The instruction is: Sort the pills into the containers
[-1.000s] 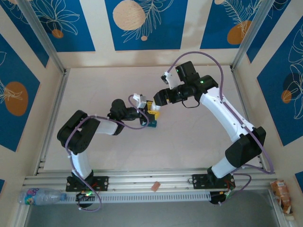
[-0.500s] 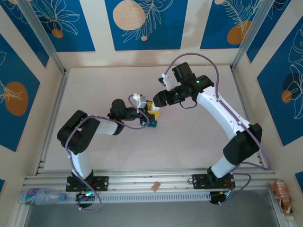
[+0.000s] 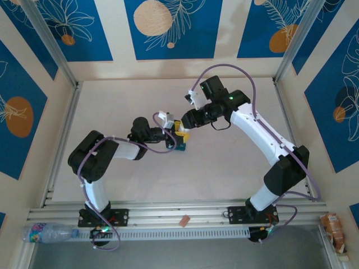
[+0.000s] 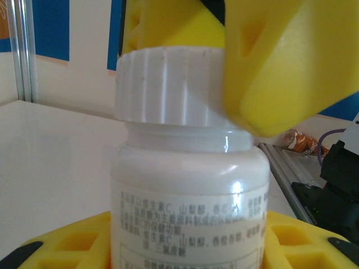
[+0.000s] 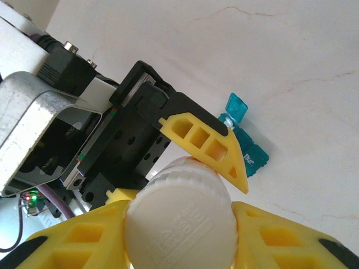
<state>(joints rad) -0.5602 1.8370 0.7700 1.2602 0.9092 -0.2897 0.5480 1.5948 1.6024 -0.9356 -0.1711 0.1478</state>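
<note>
Top: left gripper (image 3: 176, 136) and right gripper (image 3: 185, 124) meet tip-to-tip, dark teal three-compartment plastic strip (image 3: 180, 147) just beside left fingers (image 3: 181, 135); left wrist: left fingers clamped on white plastic bottle (image 4: 185, 196) body; right wrist: right fingers (image 5: 78, 238) clenched on its ribbed white cap (image 5: 178, 224), strip just beyond left fingertip.

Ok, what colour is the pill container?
Teal-green; the small plastic compartment strip shows best in right wrist view.

The white bottle (image 4: 188, 207) bears small Chinese print, including "生素C" and "山梨醇"; the rest is blurred.
</note>
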